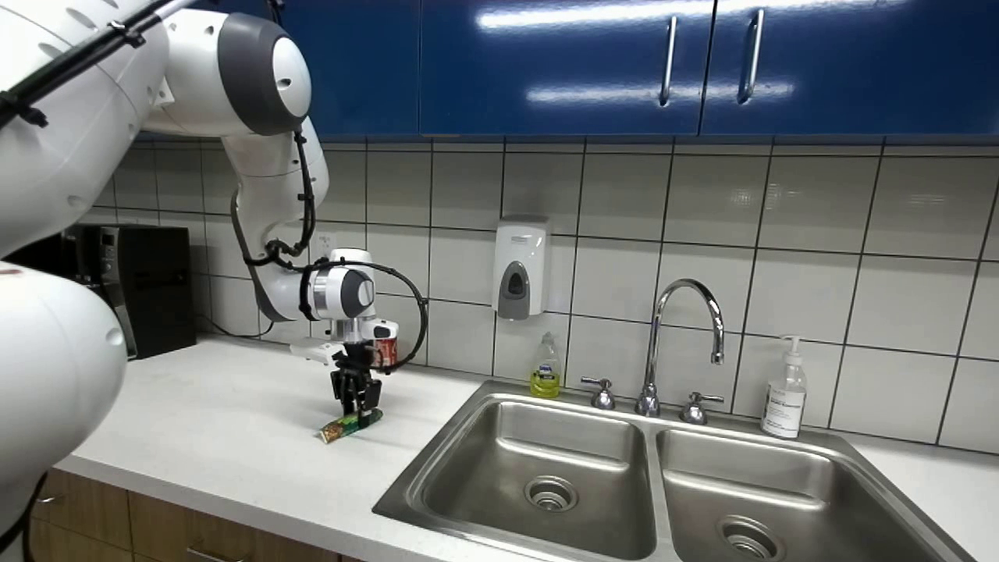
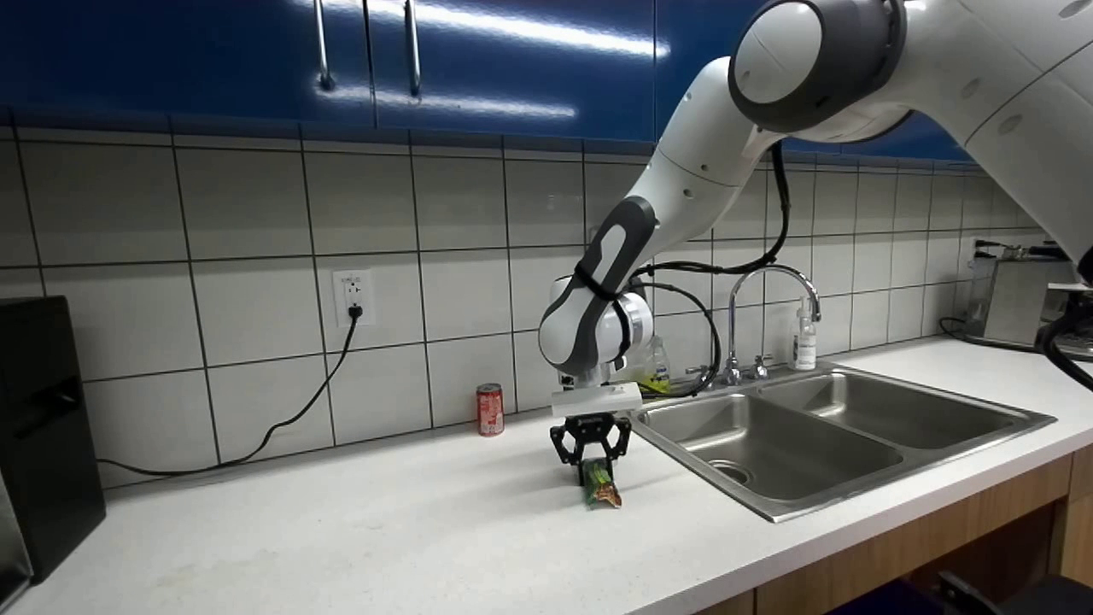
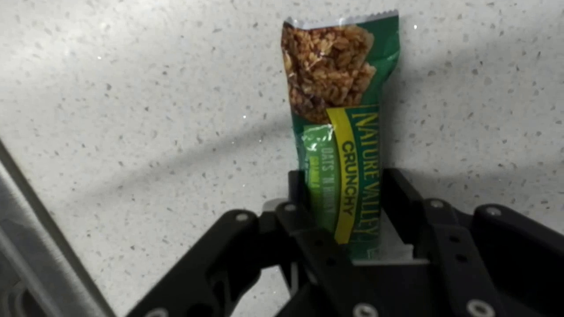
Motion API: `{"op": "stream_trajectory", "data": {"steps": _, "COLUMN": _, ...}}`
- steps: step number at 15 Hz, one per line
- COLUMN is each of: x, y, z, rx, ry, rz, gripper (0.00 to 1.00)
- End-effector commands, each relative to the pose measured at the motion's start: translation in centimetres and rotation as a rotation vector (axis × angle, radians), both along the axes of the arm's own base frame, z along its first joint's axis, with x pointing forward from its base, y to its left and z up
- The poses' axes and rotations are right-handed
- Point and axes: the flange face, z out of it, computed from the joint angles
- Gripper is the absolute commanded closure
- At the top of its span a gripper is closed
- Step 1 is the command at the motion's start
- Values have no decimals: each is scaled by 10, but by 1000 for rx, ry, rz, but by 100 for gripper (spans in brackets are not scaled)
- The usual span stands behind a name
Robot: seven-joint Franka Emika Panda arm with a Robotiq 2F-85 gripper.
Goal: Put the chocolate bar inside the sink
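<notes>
Below glossy blue cabinets (image 1: 562,55), a wall of pale tiles (image 1: 808,289) is bearing a white plastic dispenser with a grey push panel (image 1: 520,250). A clear bottle of yellow liquid (image 1: 545,371) and a white-topped pump bottle (image 1: 784,398) are standing upright — while a small red can (image 2: 489,410) is sitting on the speckled white countertop (image 2: 324,530) and a black cord (image 2: 296,418) is trailing from a white outlet (image 2: 352,290).

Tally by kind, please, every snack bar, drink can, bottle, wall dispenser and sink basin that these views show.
Snack bar: 1
Drink can: 1
Bottles: 2 (yellow-liquid bottle, pump bottle)
Wall dispenser: 1
Sink basins: 2 (basin nearer the bar, farther basin)
Total: 7
</notes>
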Motion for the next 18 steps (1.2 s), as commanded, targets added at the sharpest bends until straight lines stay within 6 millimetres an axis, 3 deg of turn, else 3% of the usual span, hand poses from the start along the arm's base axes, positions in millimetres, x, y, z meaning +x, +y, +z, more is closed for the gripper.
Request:
{"op": "stream_trajectory", "data": {"steps": 1, "x": 5, "y": 1, "z": 2, "rx": -6, "ry": -2, "rz": -23, "gripper": 81}}
{"op": "stream_trajectory", "data": {"steps": 2, "x": 4, "y": 0, "z": 2, "rx": -6, "ry": -2, "rz": -23, "gripper": 85}}
{"op": "stream_trajectory", "data": {"steps": 8, "x": 1, "y": -3, "z": 13, "rx": -4, "ry": -4, "rz": -35, "gripper": 85}}
{"op": "stream_trajectory", "data": {"steps": 18, "x": -25, "y": -12, "z": 91, "rx": 26, "ry": -82, "rz": -67, "gripper": 85}}
